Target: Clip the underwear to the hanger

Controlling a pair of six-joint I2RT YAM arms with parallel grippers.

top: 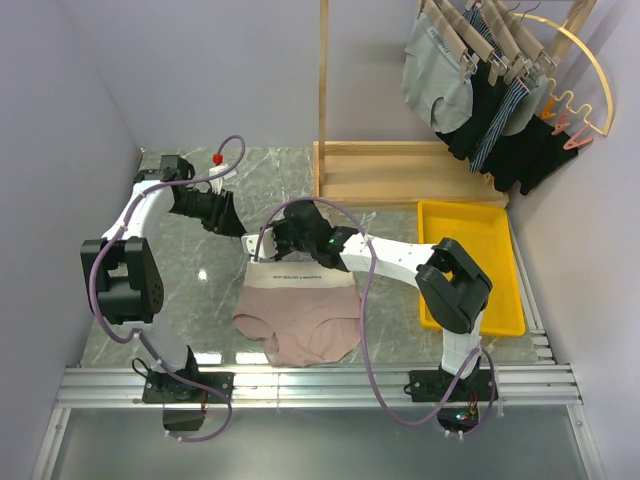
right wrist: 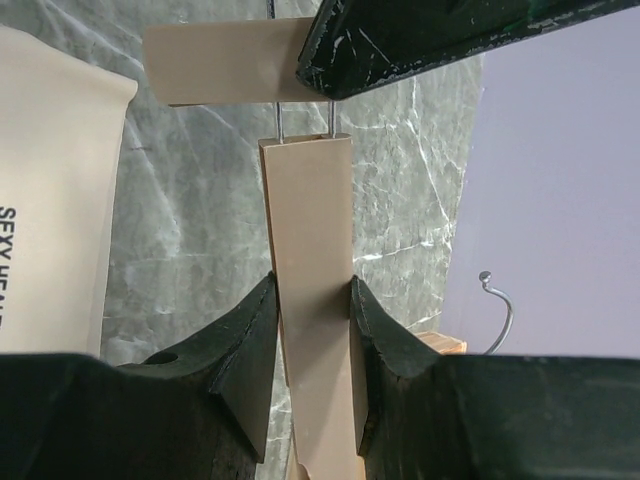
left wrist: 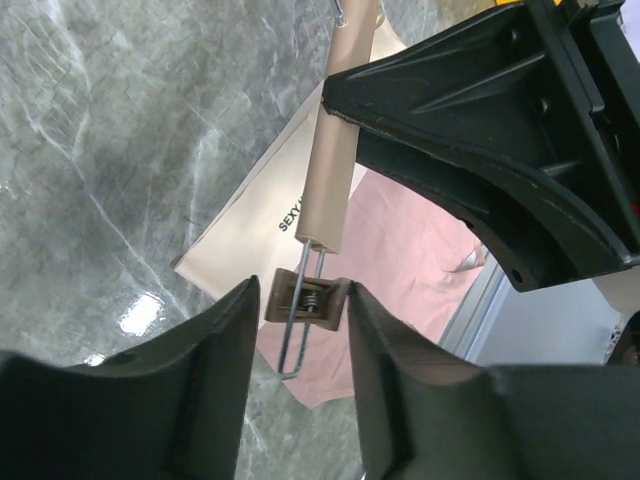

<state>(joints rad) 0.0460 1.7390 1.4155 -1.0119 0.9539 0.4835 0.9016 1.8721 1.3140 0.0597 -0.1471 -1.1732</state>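
On the grey marble table (top: 200,290), between the two arm bases, the underwear (top: 300,325) is laid flat, its cream waistband (top: 302,273) turned toward the far side. Just above that waistband the hanger (right wrist: 310,220) is held by both arms. Its light-wood bar is clamped between the fingers of the right gripper (right wrist: 310,300), which are pressed against both of its flat faces. At the bar's end a wooden clip (left wrist: 305,302) is hung on two thin wires, and this clip is pinched by the left gripper (left wrist: 303,292), one finger set against each side. From the left wrist view the clip is seen over the waistband's corner; no cloth is touched. Beside the right arm a yellow tray (top: 480,225) is placed.
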